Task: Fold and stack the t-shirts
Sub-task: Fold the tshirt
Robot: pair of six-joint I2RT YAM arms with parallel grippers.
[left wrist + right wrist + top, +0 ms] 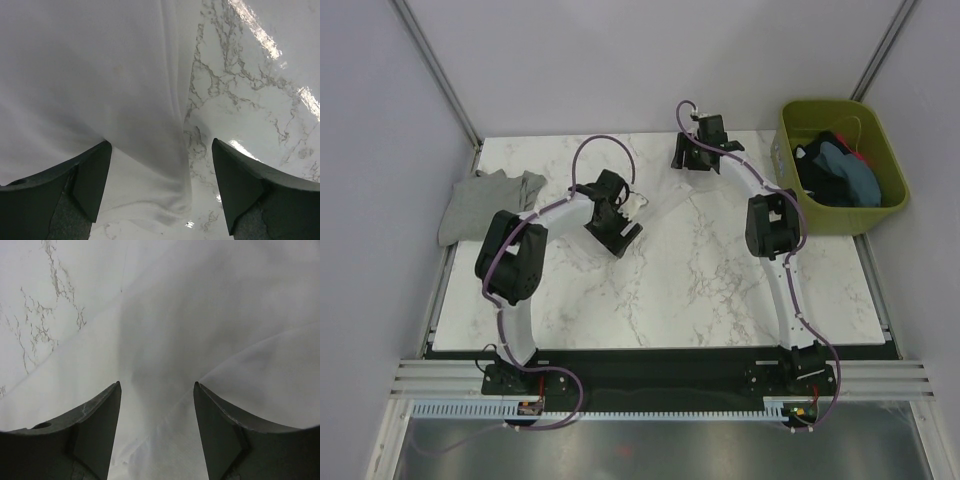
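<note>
Both pincers had their fingers apart and held nothing. The left pincer (161, 145) was over the edge of the white t-shirt (100, 75) and the right pincer (157, 385) over its soft, smooth folds. That one white shirt lay on the glossy marble table (250, 100). One folded grey t-shirt (485, 200) lay at the left table edge. One olive-green plastic bin (892, 170) on the right held a blue-teal t-shirt (850, 175) and dark t-shirts (815, 180); how many, I could not tell.

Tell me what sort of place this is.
Probably a robot test cell in a lab, not a home: plain pale wall panels in metal framing enclose a marble-patterned tabletop, and white and black robot arms, left and right, are bolted at its near edge.
</note>
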